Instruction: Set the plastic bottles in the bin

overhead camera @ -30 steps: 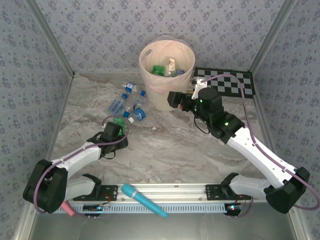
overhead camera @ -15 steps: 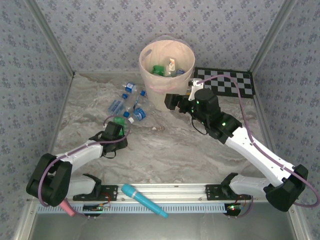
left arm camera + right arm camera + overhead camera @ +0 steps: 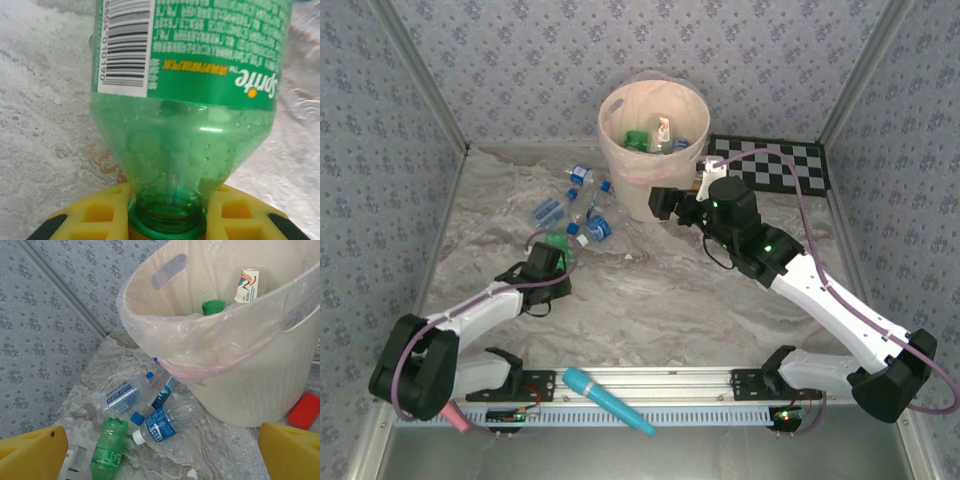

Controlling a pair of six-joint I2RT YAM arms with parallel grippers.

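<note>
A green bottle (image 3: 558,242) lies on the marble table left of centre, and my left gripper (image 3: 547,259) is shut on it. In the left wrist view the yellow fingers (image 3: 85,215) press both sides of the green bottle (image 3: 185,100) at its neck. Several clear bottles with blue labels (image 3: 599,227) lie beyond it, beside the bin (image 3: 650,195). The peach bin holds a green bottle (image 3: 638,140) and others. My right gripper (image 3: 665,203) hovers open in front of the bin, nothing between its fingers. The right wrist view shows the bin (image 3: 250,385), the clear bottles (image 3: 165,421) and the green bottle (image 3: 107,450).
A red block (image 3: 304,411) sits at the bin's right foot. A checkerboard (image 3: 775,165) lies at the back right. A blue wand (image 3: 608,400) and a pink wand (image 3: 457,416) rest near the front rail. Patterned walls close in the table on three sides.
My left gripper has closed on the green bottle's neck. The right gripper shifted slightly left toward the bin's front, then held still.
</note>
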